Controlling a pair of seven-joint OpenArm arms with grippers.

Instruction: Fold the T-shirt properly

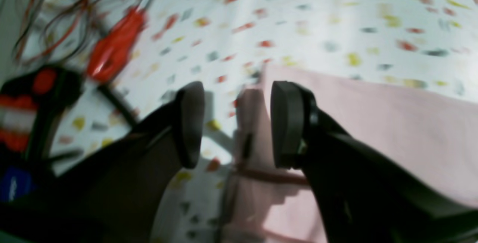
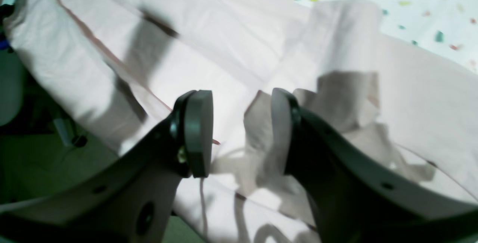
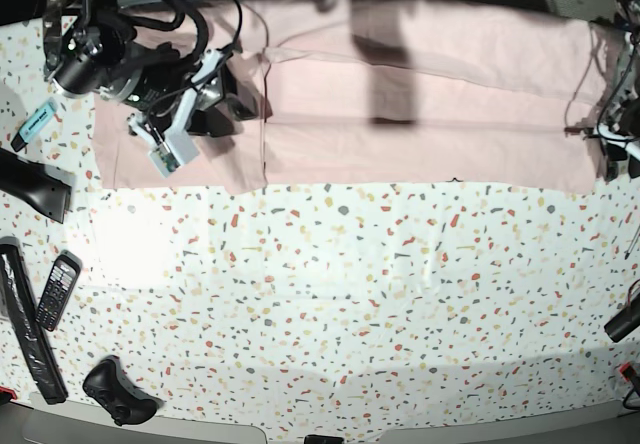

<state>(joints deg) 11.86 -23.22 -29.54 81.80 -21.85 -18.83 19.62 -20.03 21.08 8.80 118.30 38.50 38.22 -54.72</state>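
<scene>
The pale pink T-shirt (image 3: 420, 74) lies spread across the far side of the speckled table, plain side up, with a long fold running along it. My right gripper (image 3: 240, 107) hovers over the shirt's left part. In the right wrist view this gripper (image 2: 241, 131) is open, and a crumpled ridge of T-shirt cloth (image 2: 343, 86) lies well below it. My left gripper (image 1: 237, 123) is open well above the T-shirt (image 1: 392, 123) at its corner, with the hem below the gap. In the base view the left gripper (image 3: 612, 136) sits at the shirt's right end.
A red-handled tool (image 1: 115, 45) and loose wires lie on the table (image 3: 350, 294) beyond the left gripper. Along the table's left edge are a phone (image 3: 57, 289), a long black bar (image 3: 20, 324), a black controller (image 3: 120, 392) and a small teal item (image 3: 38, 119).
</scene>
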